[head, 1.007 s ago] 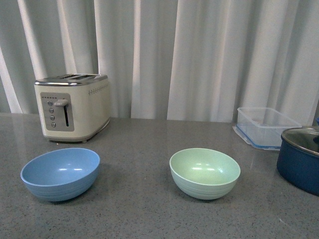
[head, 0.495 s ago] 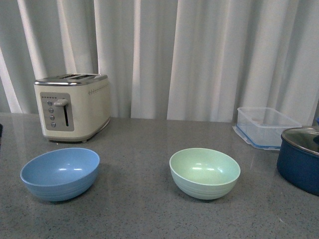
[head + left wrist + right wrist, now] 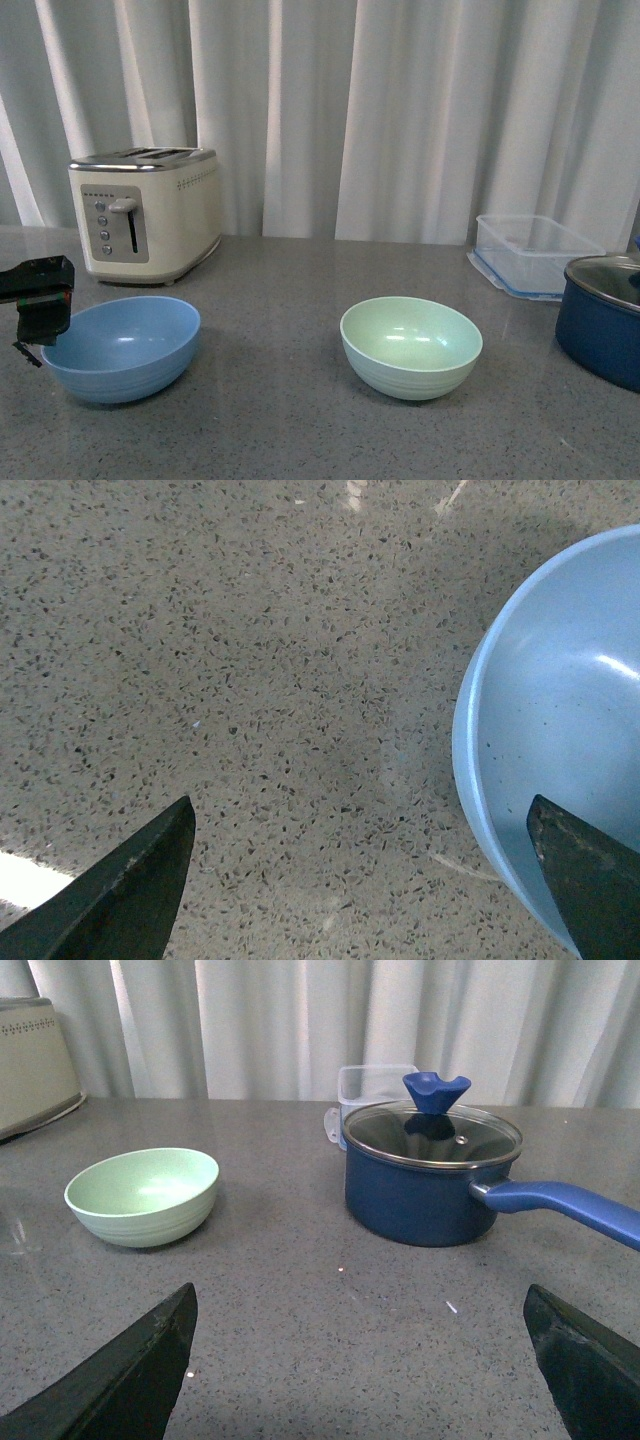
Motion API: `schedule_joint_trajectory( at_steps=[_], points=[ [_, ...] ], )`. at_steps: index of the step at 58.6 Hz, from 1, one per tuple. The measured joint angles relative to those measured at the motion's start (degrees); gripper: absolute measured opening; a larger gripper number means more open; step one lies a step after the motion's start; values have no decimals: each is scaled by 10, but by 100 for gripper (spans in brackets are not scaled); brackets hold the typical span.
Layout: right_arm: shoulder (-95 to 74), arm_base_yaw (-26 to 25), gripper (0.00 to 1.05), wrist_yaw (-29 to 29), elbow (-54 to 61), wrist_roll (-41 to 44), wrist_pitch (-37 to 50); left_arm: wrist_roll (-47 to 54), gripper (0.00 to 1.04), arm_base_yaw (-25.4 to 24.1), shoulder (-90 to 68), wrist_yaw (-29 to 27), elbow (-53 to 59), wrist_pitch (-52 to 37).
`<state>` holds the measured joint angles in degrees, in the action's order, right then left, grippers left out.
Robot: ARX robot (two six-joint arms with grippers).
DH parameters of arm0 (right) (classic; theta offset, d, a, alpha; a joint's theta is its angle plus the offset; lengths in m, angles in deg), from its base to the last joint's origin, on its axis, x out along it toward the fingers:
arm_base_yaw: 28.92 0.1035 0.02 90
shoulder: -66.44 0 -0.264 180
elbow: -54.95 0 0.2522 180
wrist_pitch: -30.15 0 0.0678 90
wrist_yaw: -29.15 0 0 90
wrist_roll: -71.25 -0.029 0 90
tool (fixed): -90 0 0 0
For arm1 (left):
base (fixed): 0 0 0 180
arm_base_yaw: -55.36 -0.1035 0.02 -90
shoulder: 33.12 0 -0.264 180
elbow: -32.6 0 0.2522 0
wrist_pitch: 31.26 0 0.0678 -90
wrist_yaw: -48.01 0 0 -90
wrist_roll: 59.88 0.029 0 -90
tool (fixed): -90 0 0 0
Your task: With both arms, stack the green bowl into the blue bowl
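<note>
Stacking not yet begun: green bowl (image 3: 411, 347) and blue bowl (image 3: 121, 348) are seen well apart. Left gripper (image 3: 360, 880) is spread astride the blue bowl's rim; right gripper (image 3: 360, 1370) is spread, empty.

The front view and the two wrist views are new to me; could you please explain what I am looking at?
This is a robot with a two-fingered gripper on either side. One picture looks forward from its body; the other two look out from each wrist, where the dark wedges are the fingers. On the grey counter stand a blue bowl, a green bowl, a toaster, a clear container and a lidded navy pot. The left gripper is open by the blue bowl's rim; the right gripper is open, facing bare counter, with the green bowl off to the left. Neither holds anything.
</note>
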<state>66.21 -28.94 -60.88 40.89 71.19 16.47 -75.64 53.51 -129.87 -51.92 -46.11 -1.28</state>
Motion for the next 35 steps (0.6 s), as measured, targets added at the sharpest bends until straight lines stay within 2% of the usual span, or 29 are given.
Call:
schedule_joint_trajectory(
  at_steps=[17, 35],
  points=[
    [0, 0, 95, 0, 0, 0, 0, -1, 98, 2, -78, 0, -79, -5],
    [0, 0, 95, 0, 0, 0, 0, -6, 98, 6, -107, 1, -94, -5]
  ],
)
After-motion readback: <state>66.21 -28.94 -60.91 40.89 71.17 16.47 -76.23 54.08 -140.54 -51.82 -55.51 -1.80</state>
